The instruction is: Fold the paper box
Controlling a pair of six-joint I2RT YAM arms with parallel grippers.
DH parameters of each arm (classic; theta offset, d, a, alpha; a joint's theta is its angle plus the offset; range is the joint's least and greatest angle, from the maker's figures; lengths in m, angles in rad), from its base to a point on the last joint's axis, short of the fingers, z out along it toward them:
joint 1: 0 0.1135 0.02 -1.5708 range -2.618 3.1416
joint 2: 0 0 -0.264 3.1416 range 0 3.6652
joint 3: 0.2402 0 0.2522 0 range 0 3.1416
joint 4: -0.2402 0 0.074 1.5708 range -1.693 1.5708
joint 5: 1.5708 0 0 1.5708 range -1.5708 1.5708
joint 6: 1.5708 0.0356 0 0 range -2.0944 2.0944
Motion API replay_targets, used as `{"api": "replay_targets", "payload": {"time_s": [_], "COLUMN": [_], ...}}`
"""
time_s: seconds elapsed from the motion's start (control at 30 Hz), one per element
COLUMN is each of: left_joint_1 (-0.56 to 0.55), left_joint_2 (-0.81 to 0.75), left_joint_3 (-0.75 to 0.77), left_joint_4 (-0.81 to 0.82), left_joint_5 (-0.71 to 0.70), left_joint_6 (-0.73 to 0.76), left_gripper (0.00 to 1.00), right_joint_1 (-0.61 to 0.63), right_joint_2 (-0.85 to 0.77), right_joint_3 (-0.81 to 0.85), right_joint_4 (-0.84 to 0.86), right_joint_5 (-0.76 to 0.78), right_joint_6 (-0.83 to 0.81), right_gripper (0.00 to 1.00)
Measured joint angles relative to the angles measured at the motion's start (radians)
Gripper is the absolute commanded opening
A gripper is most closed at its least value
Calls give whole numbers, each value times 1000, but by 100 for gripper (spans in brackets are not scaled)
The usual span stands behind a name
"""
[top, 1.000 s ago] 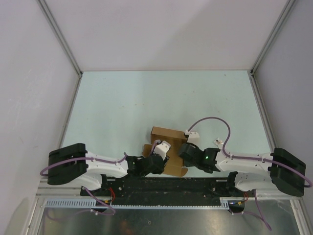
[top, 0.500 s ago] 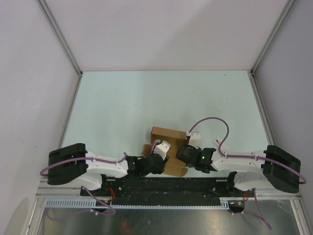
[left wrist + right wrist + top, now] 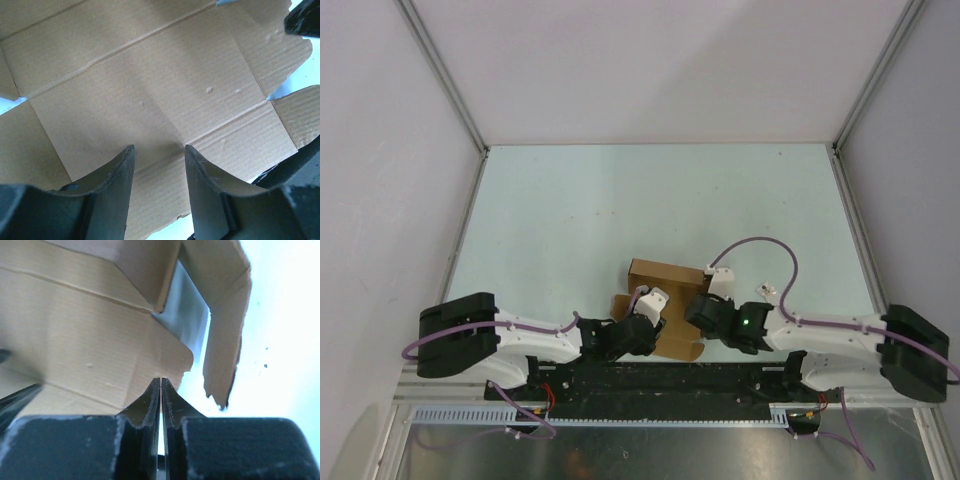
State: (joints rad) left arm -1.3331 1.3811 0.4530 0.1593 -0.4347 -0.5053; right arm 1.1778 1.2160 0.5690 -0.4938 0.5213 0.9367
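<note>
Left tool (image 3: 158, 160) half spread above a creased panel, right tool (image 3: 160, 385) pressed together at a flap's edge, paper box (image 3: 660, 272) of plain brown corrugated card, partly folded with its far wall raised, lying at the worktop's (image 3: 620, 200) near edge between both tools
</note>
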Motion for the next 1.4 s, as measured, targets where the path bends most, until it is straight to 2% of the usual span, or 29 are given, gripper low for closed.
{"api": "replay_targets", "payload": {"time_s": [0.27,0.43,0.53,0.63,0.77,1.17,1.4], "left_joint_1": [0,0,0,0,0,0,0], "left_joint_2": [0,0,0,0,-1,-1,-1], "left_joint_3": [0,0,0,0,0,0,0], "left_joint_4": [0,0,0,0,0,0,0], "left_joint_5": [0,0,0,0,0,0,0], "left_joint_6": [0,0,0,0,0,0,0], "left_gripper": [49,49,49,49,49,49,49], "right_joint_1": [0,-5,-13,-26,-59,-109,-251], "right_joint_2": [-338,-458,-475,-478,-500,-493,-446], "right_joint_3": [-2,-2,-2,-3,-3,-3,-3], "right_joint_4": [14,-14,-77,-146,-189,-200,-140], "right_joint_5": [0,26,61,94,117,88,-29], "right_joint_6": [-56,-48,5,66,103,78,-3], "right_gripper": [12,13,28,34,34,37,38]}}
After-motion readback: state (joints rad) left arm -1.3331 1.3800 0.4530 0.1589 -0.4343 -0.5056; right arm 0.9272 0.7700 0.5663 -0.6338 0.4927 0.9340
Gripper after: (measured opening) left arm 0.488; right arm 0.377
